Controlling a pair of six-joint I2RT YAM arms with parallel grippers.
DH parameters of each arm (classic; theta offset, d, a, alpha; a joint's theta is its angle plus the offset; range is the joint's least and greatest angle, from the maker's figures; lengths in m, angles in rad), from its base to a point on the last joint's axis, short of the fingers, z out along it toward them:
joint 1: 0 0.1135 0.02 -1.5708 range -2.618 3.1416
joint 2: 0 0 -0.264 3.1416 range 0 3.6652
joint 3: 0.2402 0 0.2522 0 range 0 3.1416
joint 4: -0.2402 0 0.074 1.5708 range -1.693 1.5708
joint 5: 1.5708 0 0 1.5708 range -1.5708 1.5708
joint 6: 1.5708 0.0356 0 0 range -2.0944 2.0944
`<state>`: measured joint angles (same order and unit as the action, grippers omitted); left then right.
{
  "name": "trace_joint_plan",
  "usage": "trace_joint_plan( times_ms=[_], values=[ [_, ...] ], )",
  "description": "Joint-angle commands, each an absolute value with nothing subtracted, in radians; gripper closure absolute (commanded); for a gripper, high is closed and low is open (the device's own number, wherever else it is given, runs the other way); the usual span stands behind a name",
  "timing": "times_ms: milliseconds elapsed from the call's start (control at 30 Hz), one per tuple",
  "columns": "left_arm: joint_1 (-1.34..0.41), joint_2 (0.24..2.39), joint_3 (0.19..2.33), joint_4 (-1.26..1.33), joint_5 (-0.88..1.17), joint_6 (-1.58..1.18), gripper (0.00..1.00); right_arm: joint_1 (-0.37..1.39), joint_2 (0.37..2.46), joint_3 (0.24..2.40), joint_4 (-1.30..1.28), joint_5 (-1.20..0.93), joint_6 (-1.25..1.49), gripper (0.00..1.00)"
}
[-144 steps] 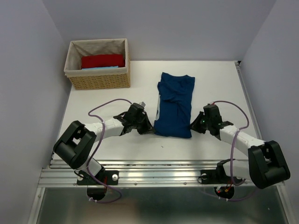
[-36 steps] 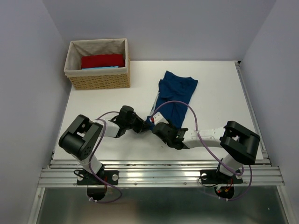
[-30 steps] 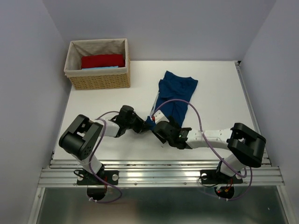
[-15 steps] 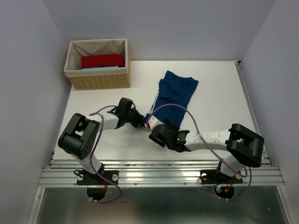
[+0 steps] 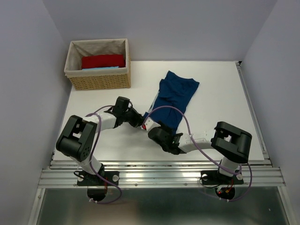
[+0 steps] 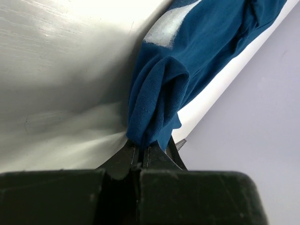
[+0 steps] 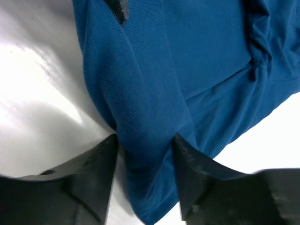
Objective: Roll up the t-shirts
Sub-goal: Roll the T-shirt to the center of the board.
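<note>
The navy-blue t-shirt point(image 5: 177, 93) lies folded lengthwise on the white table, slanting from the far right to the near left. My left gripper point(image 5: 142, 122) is shut on its near-left corner, and in the left wrist view the cloth point(image 6: 197, 51) bunches out of the closed tips point(image 6: 140, 149). My right gripper point(image 5: 153, 130) sits just beside it on the near side. In the right wrist view its jaws point(image 7: 145, 140) stand partly apart around a thick fold of the shirt point(image 7: 201, 56), both fingers touching cloth. Red cloth point(image 5: 103, 61) and light-blue cloth point(image 5: 101, 68) lie in the wicker basket.
The wicker basket point(image 5: 99, 80) with a beige liner stands at the far left corner of the table point(image 5: 220, 89). Purple cables loop over both arms. A dark finger of the left gripper point(image 7: 117, 9) shows at the top of the right wrist view.
My right gripper has slid left to the shirt's near-left corner and its jaws have opened around a fold. The left gripper has drawn that corner slightly left and away, stretching the shirt.
</note>
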<state>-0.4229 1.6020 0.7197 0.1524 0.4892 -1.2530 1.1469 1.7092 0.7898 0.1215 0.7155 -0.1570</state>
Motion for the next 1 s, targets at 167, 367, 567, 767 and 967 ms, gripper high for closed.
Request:
trace_joint_plan(
  times_ms=[167,367,567,767,967],
  values=[
    [-0.407,1.563,0.700,0.175,0.532,-1.235,1.00,1.157,1.736,0.756,0.380,0.808,-0.259,0.63],
    [-0.405,1.560,0.686,0.204,0.538,-1.238,1.00,1.157,1.729,0.752,0.390,0.773,-0.259,0.89],
    [-0.397,1.549,0.675,0.250,0.538,-1.210,0.85,1.157,1.678,0.804,0.250,0.628,-0.186,0.99],
    [-0.397,1.496,0.661,0.253,0.511,-1.201,0.23,1.157,1.652,0.844,0.132,0.516,-0.120,0.99],
    [-0.388,1.407,0.666,0.184,0.468,-1.167,0.10,1.100,1.629,0.867,0.074,0.358,-0.034,0.99]
  ],
)
